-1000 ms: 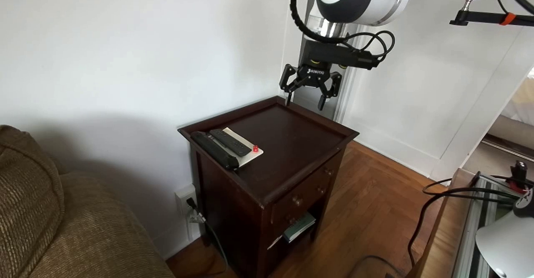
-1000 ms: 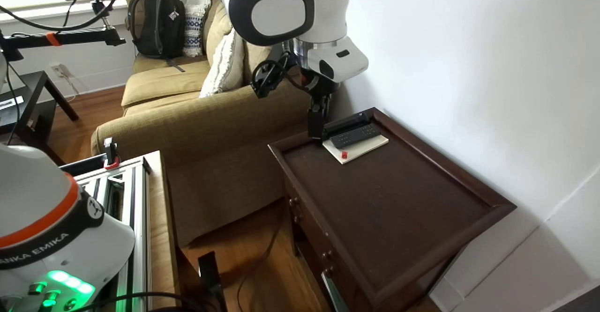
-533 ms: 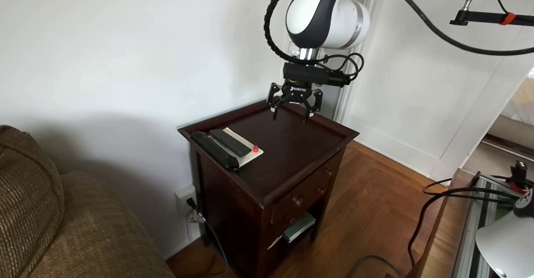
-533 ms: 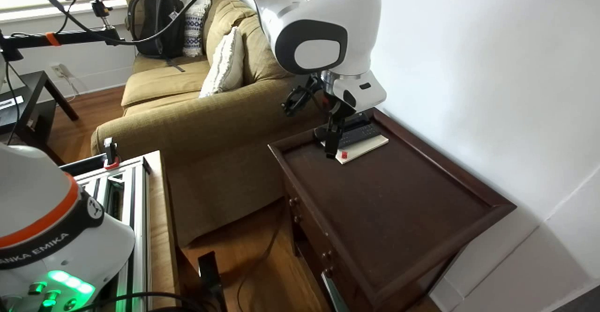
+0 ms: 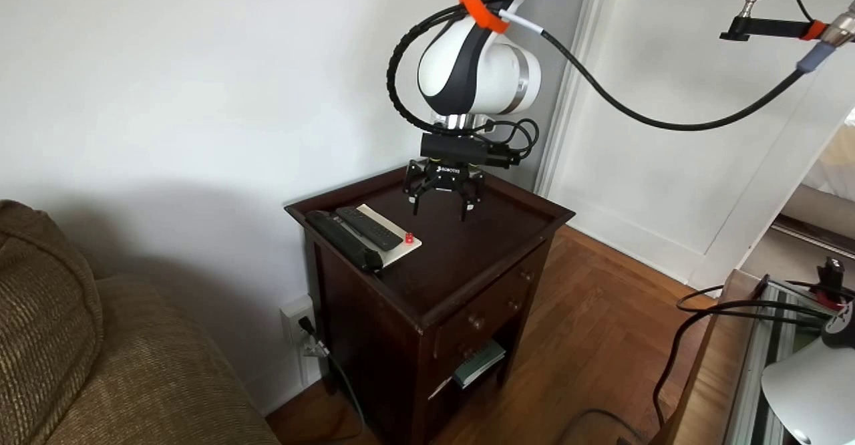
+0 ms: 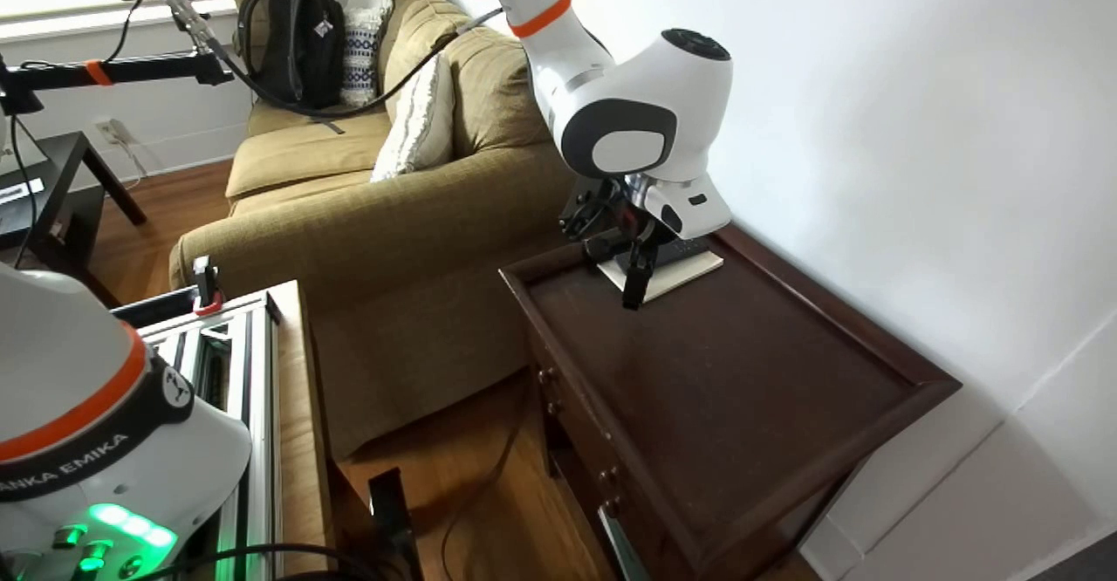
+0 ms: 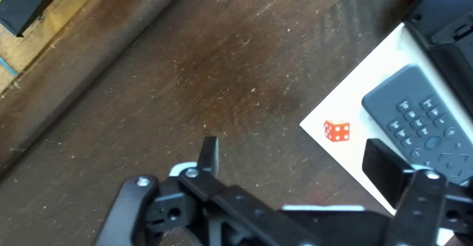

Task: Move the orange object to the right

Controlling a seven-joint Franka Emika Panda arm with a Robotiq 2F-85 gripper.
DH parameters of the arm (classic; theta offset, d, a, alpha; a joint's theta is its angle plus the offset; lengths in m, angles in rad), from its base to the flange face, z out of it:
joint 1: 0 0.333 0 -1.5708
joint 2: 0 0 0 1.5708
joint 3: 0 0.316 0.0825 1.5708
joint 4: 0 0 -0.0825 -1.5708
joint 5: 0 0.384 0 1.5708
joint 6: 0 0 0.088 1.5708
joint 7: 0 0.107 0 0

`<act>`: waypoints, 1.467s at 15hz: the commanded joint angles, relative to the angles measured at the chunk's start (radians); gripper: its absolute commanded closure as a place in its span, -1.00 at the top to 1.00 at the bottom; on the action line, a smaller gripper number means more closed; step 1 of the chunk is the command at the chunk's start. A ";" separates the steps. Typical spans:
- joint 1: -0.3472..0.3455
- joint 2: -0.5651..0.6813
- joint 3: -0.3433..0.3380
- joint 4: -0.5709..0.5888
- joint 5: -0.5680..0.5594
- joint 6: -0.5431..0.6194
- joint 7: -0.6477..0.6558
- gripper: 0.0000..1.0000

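The orange object is a small orange-red die with white dots. It lies near a corner of a white pad (image 5: 401,249) in an exterior view (image 5: 409,238) and in the wrist view (image 7: 337,130). In an exterior view (image 6: 634,293) my gripper's finger hides the die. My gripper (image 5: 439,214) is open and empty above the dark cabinet top, a little behind and beside the die. In the wrist view my gripper (image 7: 293,142) has its fingers wide apart, with the die just beyond them and nearer the right finger.
A dark remote (image 5: 369,227) lies on the pad, and a thick black case-like bar (image 5: 344,240) lies beside it. The wooden cabinet (image 6: 742,372) has a raised rim and stands against a white wall. A sofa arm (image 6: 375,241) is beside it.
My open gripper has come down toward the cabinet top and moved closer to the pad and die. The die, pad and remote have not moved.
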 commanded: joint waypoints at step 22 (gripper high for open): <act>0.009 0.194 -0.004 0.248 0.140 -0.133 0.064 0.32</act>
